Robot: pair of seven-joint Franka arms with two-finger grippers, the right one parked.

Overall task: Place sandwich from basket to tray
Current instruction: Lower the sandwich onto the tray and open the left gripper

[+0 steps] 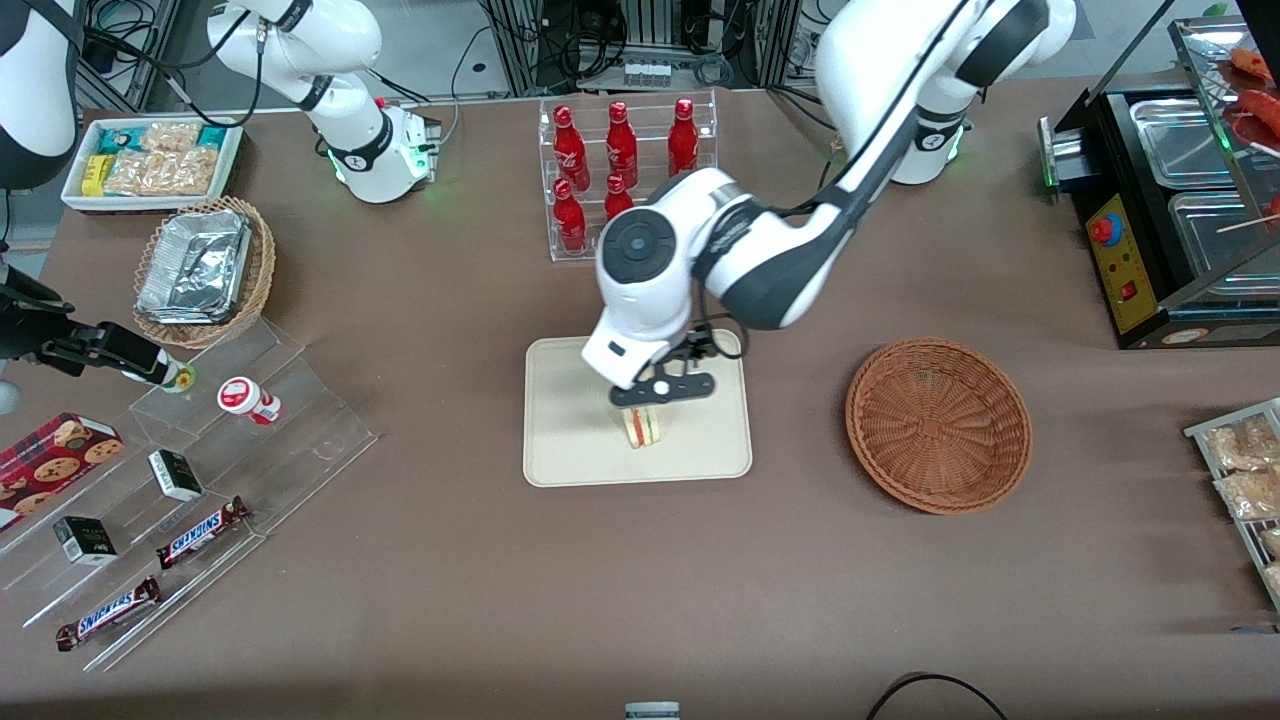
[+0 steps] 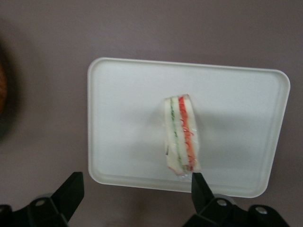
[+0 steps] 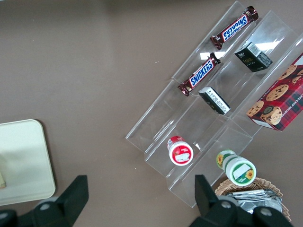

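one sandwich (image 1: 642,428) sits on the tray (image 1: 570,440) at the centre of the front frame, a little toward the edge of the tray farther from the front camera. it stands on its side, so the red, orange and green filling stripes show along its cut edge. in the left wrist view the sandwich (image 2: 182,137) rests alone on the pale tray (image 2: 123,132), with bare tray surface all around it.

the gripper (image 1: 662,392) hangs directly above the sandwich in the front view, its black body just over the top of the bread. in the wrist view the gripper (image 2: 133,189) is released: the two dark fingers (image 2: 70,189) stand wide apart, one clear of the tray over the brown table, the other with its tip close to one end of the sandwich. nothing is clamped between them.

the basket (image 1: 938,425) lies at centre right of the front frame, beside the tray toward the working arm's end of the table, well apart from it, with no sandwich inside.

in the upper middle of the front frame a clear rack of red bottles (image 1: 620,160) stands farther from the front camera than the tray. at lower left, clear steps (image 1: 200,480) carry two chocolate bars (image 1: 203,532), small dark boxes and a red-lidded cup (image 1: 245,398).
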